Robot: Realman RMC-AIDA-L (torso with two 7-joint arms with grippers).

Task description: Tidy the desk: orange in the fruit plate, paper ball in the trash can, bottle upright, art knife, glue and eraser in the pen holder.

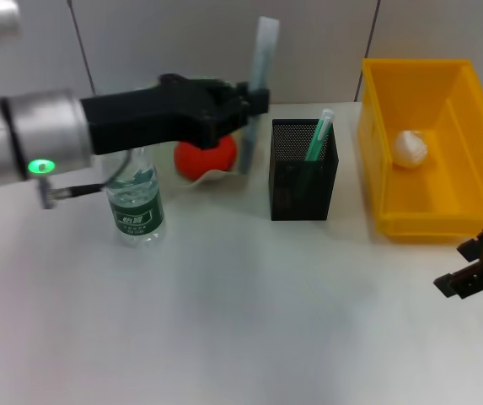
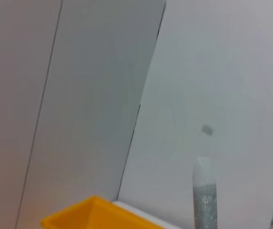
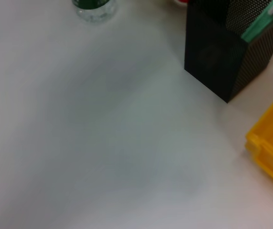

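Observation:
My left gripper (image 1: 254, 97) is shut on the glue (image 1: 263, 51), a pale translucent stick held upright above the table, just left of the pen holder (image 1: 303, 173). The left wrist view shows the glue (image 2: 204, 200) against the wall. A green art knife (image 1: 319, 135) stands in the black mesh holder. Behind my left arm, the orange (image 1: 206, 158) rests on the white fruit plate (image 1: 217, 176). The bottle (image 1: 137, 204) stands upright at the left. Inside the yellow trash can (image 1: 443, 221) lies the paper ball (image 1: 409, 148). The eraser is out of view. My right gripper (image 1: 469, 268) hangs open at the lower right.
The right wrist view shows the pen holder (image 3: 219, 55), the art knife (image 3: 262, 24), a corner of the trash can (image 3: 272, 150) and the bottle's base (image 3: 94, 7). A white wall stands close behind the table.

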